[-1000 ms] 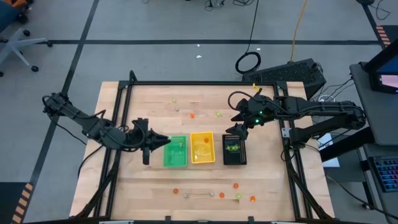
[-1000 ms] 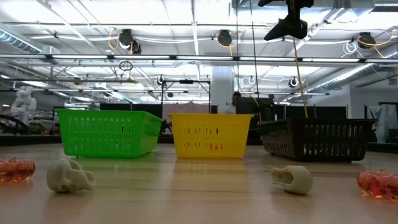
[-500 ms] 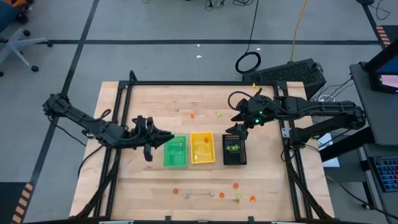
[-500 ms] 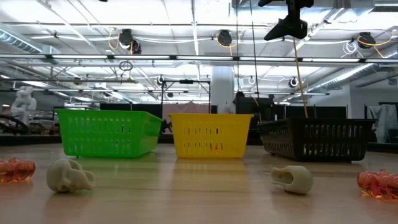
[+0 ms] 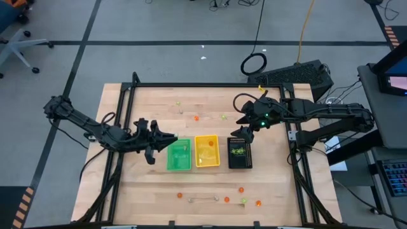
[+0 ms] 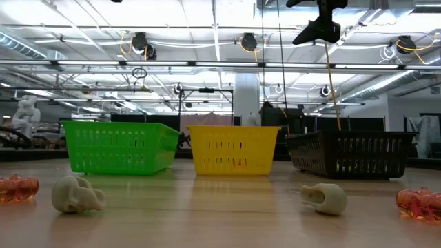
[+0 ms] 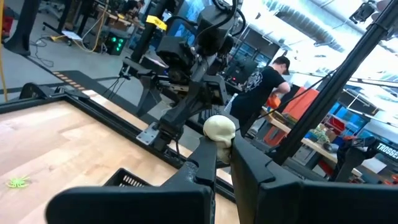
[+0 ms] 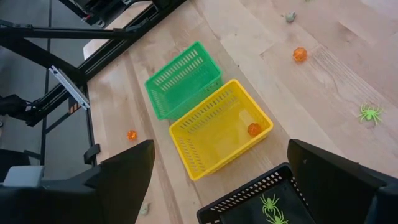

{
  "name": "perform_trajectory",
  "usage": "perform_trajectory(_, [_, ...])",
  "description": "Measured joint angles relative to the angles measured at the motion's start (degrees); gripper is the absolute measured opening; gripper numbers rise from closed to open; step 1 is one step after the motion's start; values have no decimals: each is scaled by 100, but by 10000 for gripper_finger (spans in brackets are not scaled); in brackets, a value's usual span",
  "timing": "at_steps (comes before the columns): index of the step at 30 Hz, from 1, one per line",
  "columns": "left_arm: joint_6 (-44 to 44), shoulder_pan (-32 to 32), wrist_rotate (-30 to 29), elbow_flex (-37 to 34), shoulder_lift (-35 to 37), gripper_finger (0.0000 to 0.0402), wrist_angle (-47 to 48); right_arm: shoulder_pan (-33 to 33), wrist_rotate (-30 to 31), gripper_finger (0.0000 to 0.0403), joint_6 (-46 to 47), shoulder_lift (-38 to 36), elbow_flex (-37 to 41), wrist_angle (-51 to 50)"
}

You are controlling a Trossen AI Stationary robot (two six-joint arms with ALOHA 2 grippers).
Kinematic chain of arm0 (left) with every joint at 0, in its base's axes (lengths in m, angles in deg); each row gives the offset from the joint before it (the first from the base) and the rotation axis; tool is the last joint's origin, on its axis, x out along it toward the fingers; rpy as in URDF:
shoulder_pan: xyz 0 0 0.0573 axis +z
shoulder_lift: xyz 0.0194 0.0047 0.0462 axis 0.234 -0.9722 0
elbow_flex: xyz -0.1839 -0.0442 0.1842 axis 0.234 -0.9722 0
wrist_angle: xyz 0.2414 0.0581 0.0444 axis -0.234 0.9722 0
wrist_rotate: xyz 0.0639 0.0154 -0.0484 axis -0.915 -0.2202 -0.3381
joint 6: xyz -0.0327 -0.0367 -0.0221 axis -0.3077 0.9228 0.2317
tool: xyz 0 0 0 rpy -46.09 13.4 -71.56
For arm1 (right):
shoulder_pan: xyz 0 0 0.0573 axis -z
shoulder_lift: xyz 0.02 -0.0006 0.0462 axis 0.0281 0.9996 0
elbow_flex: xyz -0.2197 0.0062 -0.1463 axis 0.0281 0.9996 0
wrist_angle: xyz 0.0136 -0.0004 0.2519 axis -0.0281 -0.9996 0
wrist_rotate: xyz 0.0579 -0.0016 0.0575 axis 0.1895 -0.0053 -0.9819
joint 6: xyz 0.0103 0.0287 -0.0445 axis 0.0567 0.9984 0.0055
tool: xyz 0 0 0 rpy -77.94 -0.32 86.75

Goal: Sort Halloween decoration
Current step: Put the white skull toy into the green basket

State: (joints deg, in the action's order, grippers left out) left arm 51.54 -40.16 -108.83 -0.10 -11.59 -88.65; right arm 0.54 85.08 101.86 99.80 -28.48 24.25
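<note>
My left gripper is shut on a pale whitish skull trinket at the left side of the green tray. My right gripper is open and hovers over the far end of the black tray, which has yellow-green spiders in it. The yellow tray stands between the other two and has an orange trinket in it. Loose trinkets lie on the table: a green spider, an orange one, and orange ones and two pale skulls near the near edge. My left gripper holds the pale skull by its lower part, pinched between the two fingertips. The fingers run about level, pointing toward the table's right. The skull sits above the fingertips, lifted clear of the table.
The three trays stand side by side mid-table. A black frame rims the table. Bare wood lies between the trays and the near-edge trinkets. A person stands in the room beyond the table's right side.
My left gripper has shifted slightly toward the table's right and far side, closer to the green tray, and has turned a little about its wrist. The skull stays in its hold. The right arm has kept still.
</note>
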Motion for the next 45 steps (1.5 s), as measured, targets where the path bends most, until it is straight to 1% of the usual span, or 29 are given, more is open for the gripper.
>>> perform_trajectory(5, [-50,0,0,0,0,25,6,-1,-2,352,-15,0,0,0])
perform_trajectory(9, [-499,0,2,0,-2,25,27,0,-2,352,-15,0,0,0])
perform_trajectory(13, [-1416,0,2,0,-2,25,48,0,-2,352,-2,0,0,0])
perform_trajectory(18, [-3067,0,2,0,-2,25,128,0,-4,352,3,0,0,0])
perform_trajectory(21, [-3890,0,-61,0,-2,25,440,-2,-4,352,4,0,0,0])
perform_trajectory(23, [-4223,2,-172,0,-2,25,723,-2,-4,352,4,0,0,-1])
perform_trajectory(26, [-4332,4,-256,0,-2,25,1162,-1,-18,352,5,0,0,-2])
perform_trajectory(28, [-4342,4,-258,0,-2,25,1427,0,-129,352,6,0,0,0])
perform_trajectory(32, [-4330,4,-269,0,-2,25,1771,-2,-160,352,49,0,0,-1])
perform_trajectory(34, [-4062,9,-344,0,-10,25,1964,-2,-160,352,68,0,0,-2])
perform_trajectory(36, [-3472,58,-412,0,-52,25,2274,-2,-160,352,68,0,0,-2])
perform_trajectory(39, [-2236,131,-403,0,-172,25,2883,-2,-183,352,68,-2,0,0])
perform_trajectory(42, [-1218,175,-164,0,-379,25,3349,-2,-163,352,70,-2,0,0])
perform_trajectory(45, [-672,215,160,0,-671,25,3521,-2,-142,352,70,-2,0,0])
